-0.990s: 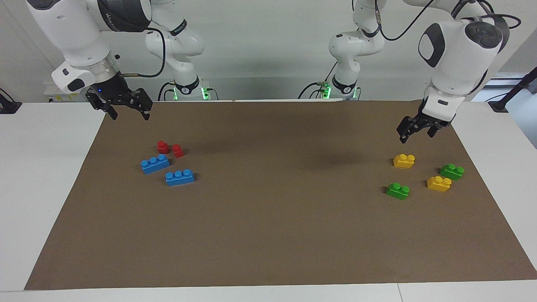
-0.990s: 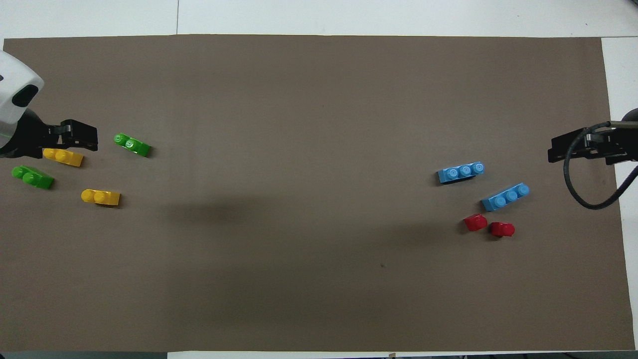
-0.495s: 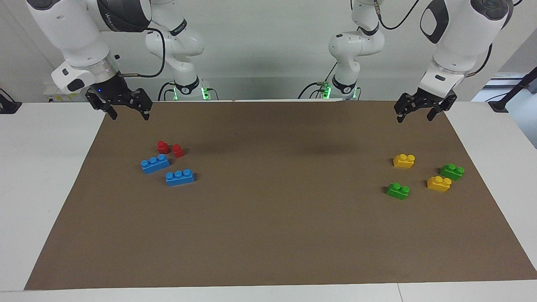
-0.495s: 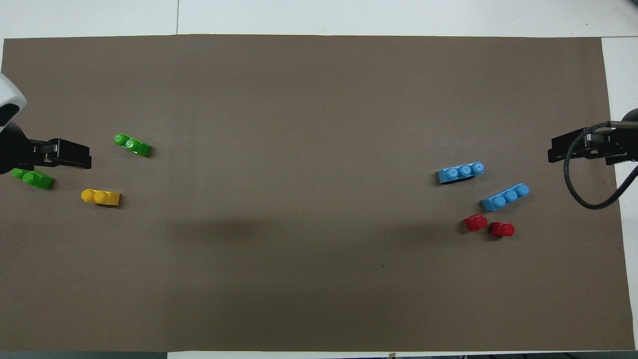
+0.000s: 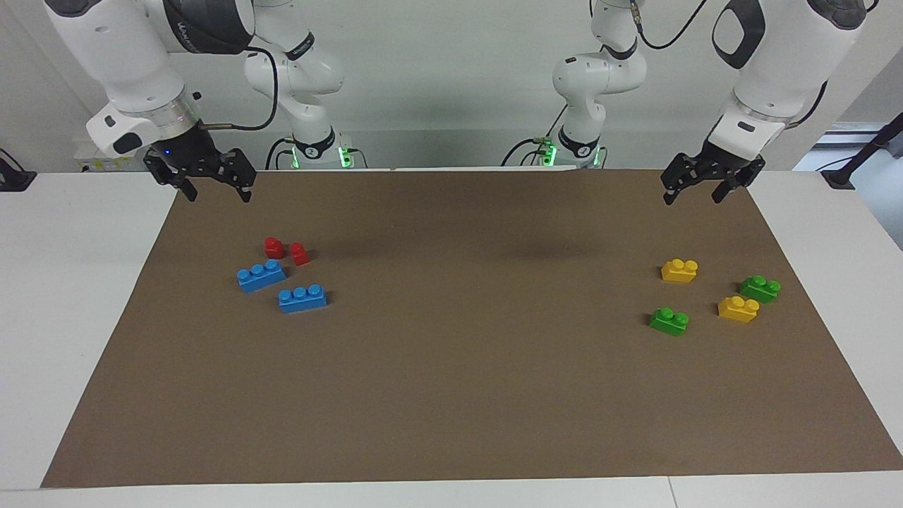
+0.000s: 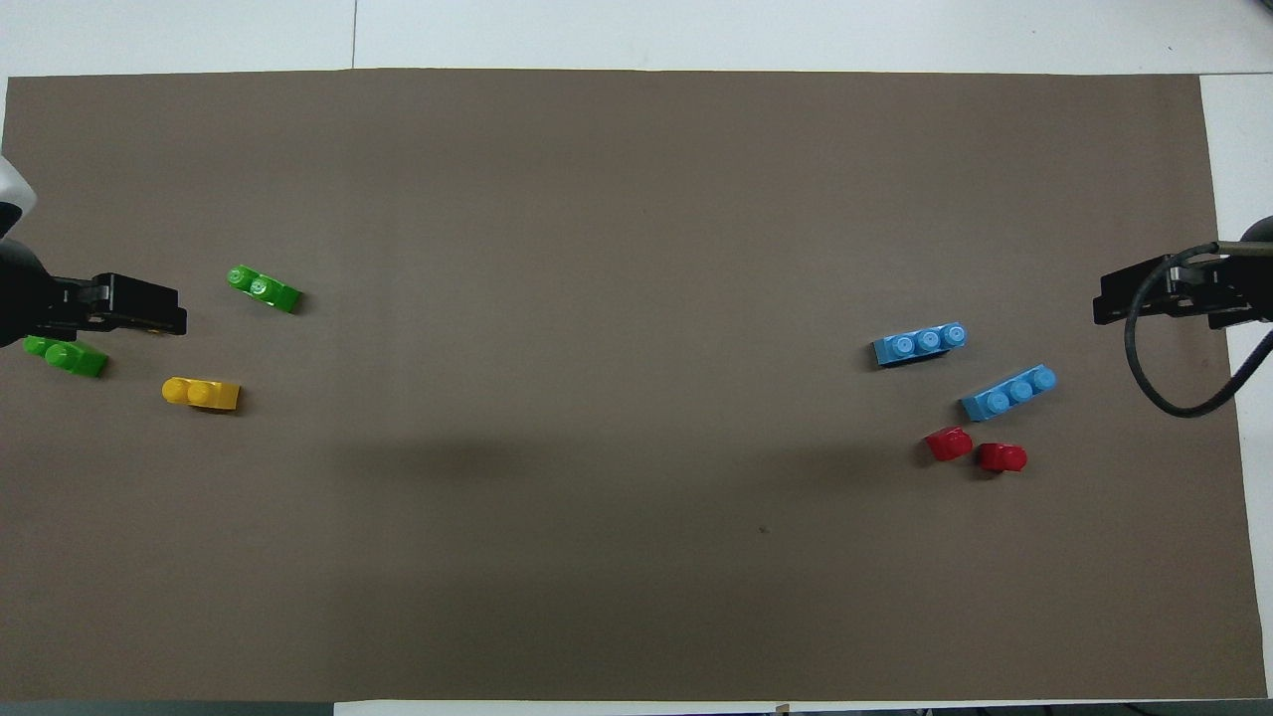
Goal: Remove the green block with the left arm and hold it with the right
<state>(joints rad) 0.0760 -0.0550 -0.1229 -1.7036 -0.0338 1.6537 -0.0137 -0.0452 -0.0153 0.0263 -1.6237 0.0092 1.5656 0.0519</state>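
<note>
You've got both green bricks (image 5: 669,321) (image 5: 760,288) lying loose among the yellow bricks (image 5: 679,270) at the left arm's end of the brown mat (image 5: 451,395). Left gripper (image 5: 695,192) hangs over the mat's edge, jaws open, empty. Right gripper (image 5: 211,189) waits open, empty.

We see a matt brown paper-like sheet (image 5: 458,395), smooth w/ faint grain, over a smooth white tabletop (image 5: 70,282) w/ a dull sheen. On it lie glossy moulded-plastic toy bricks: two bright green two-stud bricks (image 5: 669,320) (image 5: 760,288), two yellow two-stud bricks (image 5: 679,269) (image 5: 738,308), two blue three-stud bricks (image 5: 261,274) (image 5: 302,298), two small red one-stud bricks (image 5: 274,247) (image 5: 299,253). We note the arms' glossy white plastic shells (image 5: 120,49), a shiny metal wrist ring (image 5: 166,116) & matt black grippers (image 5: 210,185) (image 5: 693,192).
</note>
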